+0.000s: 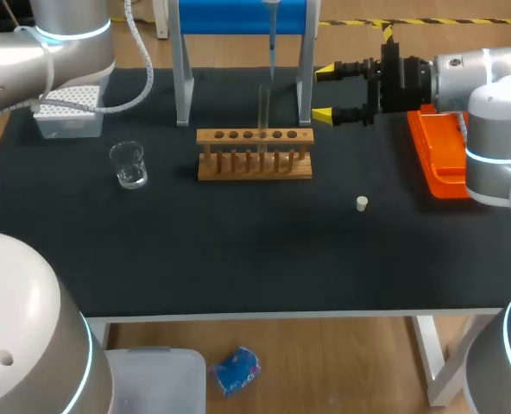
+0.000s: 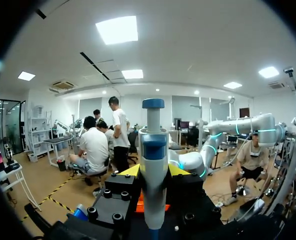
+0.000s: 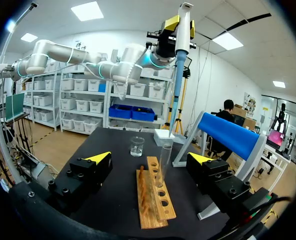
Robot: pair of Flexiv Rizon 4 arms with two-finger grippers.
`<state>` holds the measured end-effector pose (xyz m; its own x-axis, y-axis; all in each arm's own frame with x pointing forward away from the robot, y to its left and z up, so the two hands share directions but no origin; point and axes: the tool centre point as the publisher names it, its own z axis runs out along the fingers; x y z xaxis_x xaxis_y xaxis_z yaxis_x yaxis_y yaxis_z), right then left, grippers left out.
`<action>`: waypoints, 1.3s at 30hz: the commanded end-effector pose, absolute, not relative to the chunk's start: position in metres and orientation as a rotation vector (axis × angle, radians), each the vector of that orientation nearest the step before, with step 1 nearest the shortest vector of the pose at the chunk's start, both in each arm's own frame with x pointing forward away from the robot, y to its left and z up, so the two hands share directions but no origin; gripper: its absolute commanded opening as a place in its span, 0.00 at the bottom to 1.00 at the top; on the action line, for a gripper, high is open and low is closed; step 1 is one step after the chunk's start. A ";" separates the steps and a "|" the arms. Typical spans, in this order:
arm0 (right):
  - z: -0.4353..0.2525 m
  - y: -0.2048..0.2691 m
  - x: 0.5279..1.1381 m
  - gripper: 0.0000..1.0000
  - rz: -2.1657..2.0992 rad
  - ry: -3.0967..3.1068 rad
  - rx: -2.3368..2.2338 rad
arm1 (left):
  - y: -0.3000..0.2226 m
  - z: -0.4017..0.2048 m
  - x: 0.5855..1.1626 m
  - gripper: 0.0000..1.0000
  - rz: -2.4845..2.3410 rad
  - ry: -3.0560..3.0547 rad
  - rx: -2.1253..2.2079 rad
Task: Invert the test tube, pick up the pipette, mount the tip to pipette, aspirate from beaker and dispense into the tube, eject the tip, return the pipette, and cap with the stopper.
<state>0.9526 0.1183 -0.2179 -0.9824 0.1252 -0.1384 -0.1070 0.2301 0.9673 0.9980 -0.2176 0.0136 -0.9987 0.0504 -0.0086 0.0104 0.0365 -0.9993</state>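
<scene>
A clear test tube point(image 1: 262, 116) stands upright in the wooden rack point(image 1: 254, 164). Straight above it hangs the blue-and-white pipette point(image 1: 271, 39), its slender tip pointing down at the tube's mouth. My left gripper point(image 2: 154, 171) is shut on the pipette point(image 2: 153, 165); in the right wrist view this gripper point(image 3: 182, 27) holds the pipette point(image 3: 179, 65) high over the tube point(image 3: 164, 160). My right gripper point(image 1: 324, 93) stands open beside the rack's right end, level with the tube and holding nothing. A glass beaker point(image 1: 129, 164) is left of the rack. The small white stopper point(image 1: 362, 203) lies right of it.
A white tip box point(image 1: 68, 110) sits at the back left. The blue pipette stand point(image 1: 242, 17) on grey legs rises behind the rack. An orange tray point(image 1: 437, 155) lies at the right edge under my right arm.
</scene>
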 end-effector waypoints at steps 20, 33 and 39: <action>-0.218 0.118 0.952 1.00 1.838 2.310 0.019 | -0.213 -0.004 1.000 0.00 2.174 -2.231 -0.045; -0.218 0.118 0.952 1.00 1.838 2.310 0.019 | -0.209 -0.011 1.002 0.00 2.181 -2.236 -0.018; -0.218 0.118 0.952 1.00 1.838 2.310 0.019 | -0.206 -0.014 1.004 0.00 2.180 -2.239 -0.014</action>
